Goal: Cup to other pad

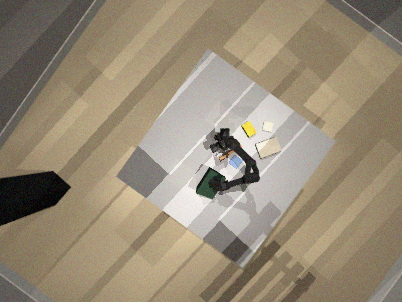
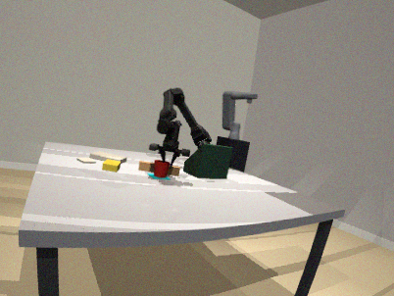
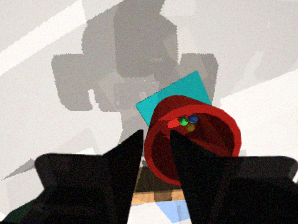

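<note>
So the red cup is sitting upright on the teal pad, down on the surface. In the wrist view the pad's far corner and left edge stick out from behind the cup. The marbles are all still inside at the bottom: I can make out a red one, a green one, a blue one and a yellowish one bunched together.

The end effector hangs right over the teal pad. Its two fingers straddle the near wall of the cup, one outside the rim and one inside. They're only partly spread, a small gap. They aren't squeezing the wall, so it isn't actually holding anything.

Other stuff, going by the exterior view: a dark green box sits just to the right of the teal pad, with the arm coming up from behind it. There's a tan wooden block just behind the pad, right behind the cup. A yellow block lies further left of the pad, with a couple of flat pale pieces beyond it. From the top view there's a light blue patch close to the pad, partly under the arm.
</note>
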Action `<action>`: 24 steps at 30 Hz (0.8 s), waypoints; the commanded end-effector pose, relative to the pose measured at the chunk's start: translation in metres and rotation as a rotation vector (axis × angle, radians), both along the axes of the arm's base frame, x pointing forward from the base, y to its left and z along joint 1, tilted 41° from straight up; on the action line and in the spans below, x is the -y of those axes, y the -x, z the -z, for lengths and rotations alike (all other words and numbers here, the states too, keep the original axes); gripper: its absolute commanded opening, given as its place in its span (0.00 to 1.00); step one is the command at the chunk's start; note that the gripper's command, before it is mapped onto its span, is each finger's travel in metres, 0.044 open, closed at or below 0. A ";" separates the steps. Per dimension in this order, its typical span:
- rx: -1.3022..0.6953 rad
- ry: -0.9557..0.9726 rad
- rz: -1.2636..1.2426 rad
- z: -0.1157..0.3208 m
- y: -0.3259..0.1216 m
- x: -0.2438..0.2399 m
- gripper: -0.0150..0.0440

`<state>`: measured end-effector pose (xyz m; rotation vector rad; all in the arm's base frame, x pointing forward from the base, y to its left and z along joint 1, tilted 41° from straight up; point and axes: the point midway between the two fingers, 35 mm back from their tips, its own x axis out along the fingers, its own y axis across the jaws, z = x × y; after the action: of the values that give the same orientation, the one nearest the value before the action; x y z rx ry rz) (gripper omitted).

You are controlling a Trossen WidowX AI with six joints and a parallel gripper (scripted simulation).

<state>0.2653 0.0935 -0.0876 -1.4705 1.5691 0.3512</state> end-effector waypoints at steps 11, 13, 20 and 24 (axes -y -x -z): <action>0.003 -0.005 0.000 -0.017 0.002 -0.016 0.47; 0.003 -0.005 -0.001 -0.020 0.003 -0.018 0.47; 0.002 -0.003 -0.002 -0.030 0.006 -0.025 0.47; 0.001 -0.002 -0.002 -0.035 0.008 -0.029 0.47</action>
<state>0.2571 0.1180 -0.0566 -1.4789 1.5714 0.3541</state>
